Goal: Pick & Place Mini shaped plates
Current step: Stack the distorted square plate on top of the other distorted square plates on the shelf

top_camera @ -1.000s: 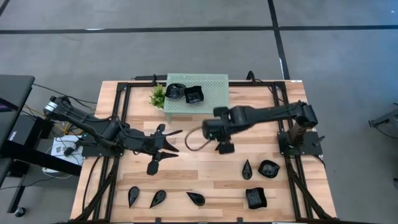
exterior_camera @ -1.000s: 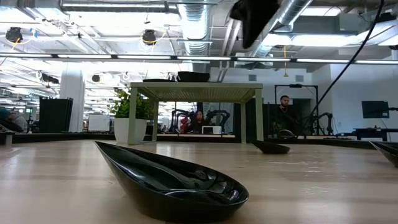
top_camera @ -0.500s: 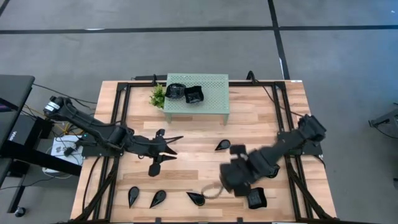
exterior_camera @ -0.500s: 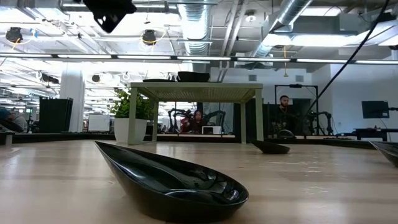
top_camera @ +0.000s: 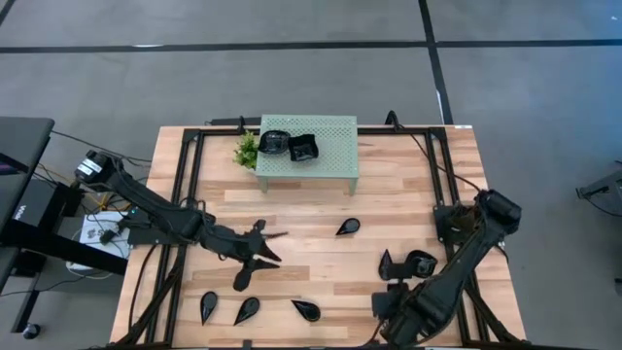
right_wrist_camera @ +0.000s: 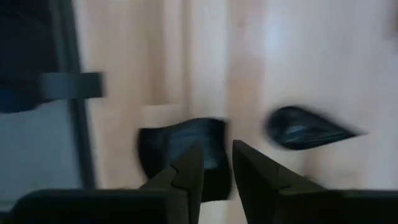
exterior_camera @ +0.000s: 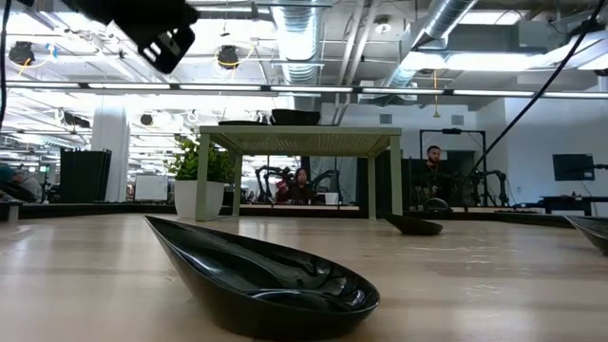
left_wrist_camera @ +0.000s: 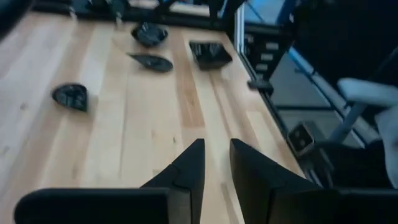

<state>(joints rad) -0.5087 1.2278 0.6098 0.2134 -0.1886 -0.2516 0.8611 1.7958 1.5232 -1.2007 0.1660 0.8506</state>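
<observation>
Two plates (top_camera: 289,146) sit on the green stand (top_camera: 330,160), six show below it, maybe another under the right gripper (right_wrist_camera: 214,171); both grippers' fingers narrowly parted, empty.

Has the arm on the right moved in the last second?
Yes. The right gripper has swung from just below the green stand down to the table's near edge, over a square plate.

Two glossy black mini plates (top_camera: 288,146) sat on the green stand. Three teardrop plates (top_camera: 247,310) lay along the table's near edge, another (top_camera: 347,227) mid-table, others (top_camera: 419,263) at right.
</observation>
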